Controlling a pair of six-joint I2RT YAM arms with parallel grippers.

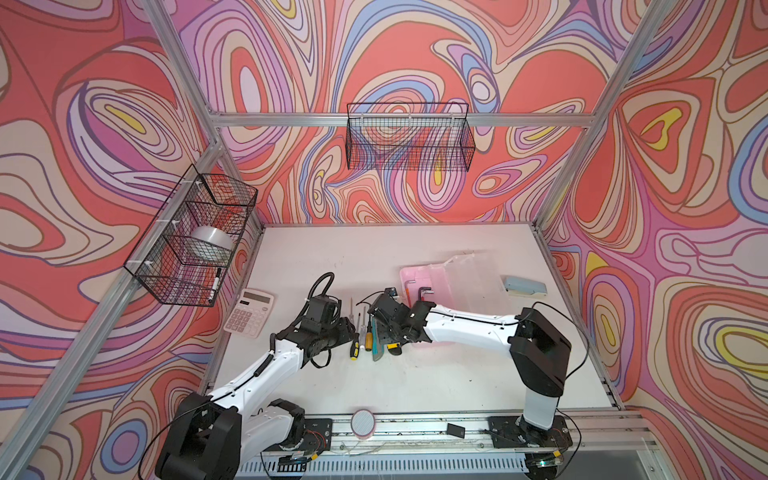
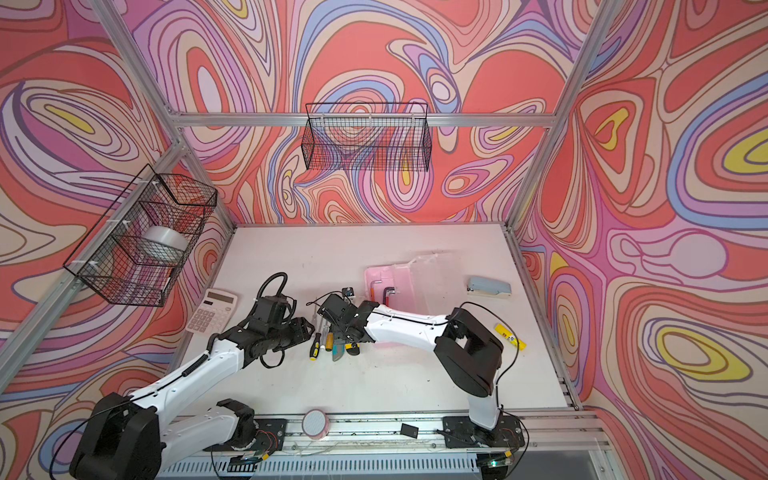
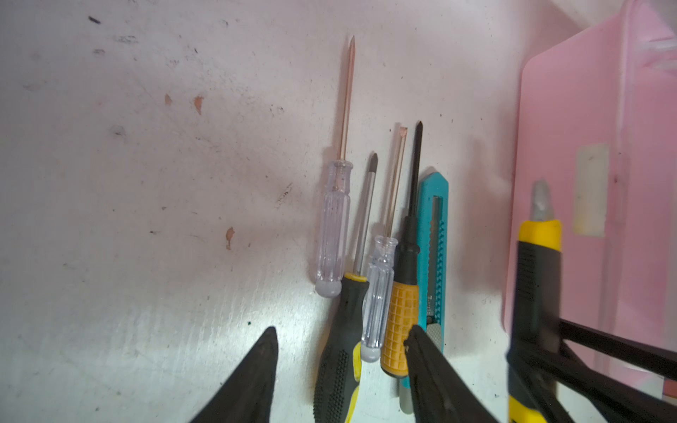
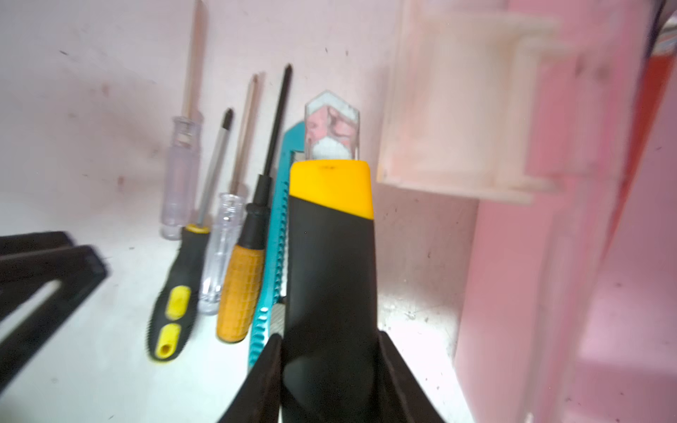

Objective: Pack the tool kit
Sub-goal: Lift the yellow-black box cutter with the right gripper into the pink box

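Several screwdrivers (image 3: pixel 366 278) and a teal utility knife (image 3: pixel 436 256) lie side by side on the white table, seen in both top views (image 1: pixel 361 332). My left gripper (image 3: pixel 342 348) is open just above their handle ends, one finger (image 3: pixel 421 359) over the orange handle. My right gripper (image 4: pixel 329 351) is shut on a thick black-and-yellow utility knife, tilted above the table beside the teal knife (image 1: pixel 395 349). The pink tool case (image 1: pixel 415 278) stands behind with its clear lid (image 1: pixel 469 274) open. Dark hex keys (image 1: pixel 424 291) lie inside it.
A calculator (image 1: pixel 249 311) lies left of the left arm and a grey stapler (image 1: pixel 525 286) right of the case. A yellow item (image 2: pixel 511 334) lies right of the right arm. Wire baskets (image 1: pixel 195 232) hang on the left and back walls. A round pink-rimmed disc (image 1: pixel 363 422) sits on the front rail.
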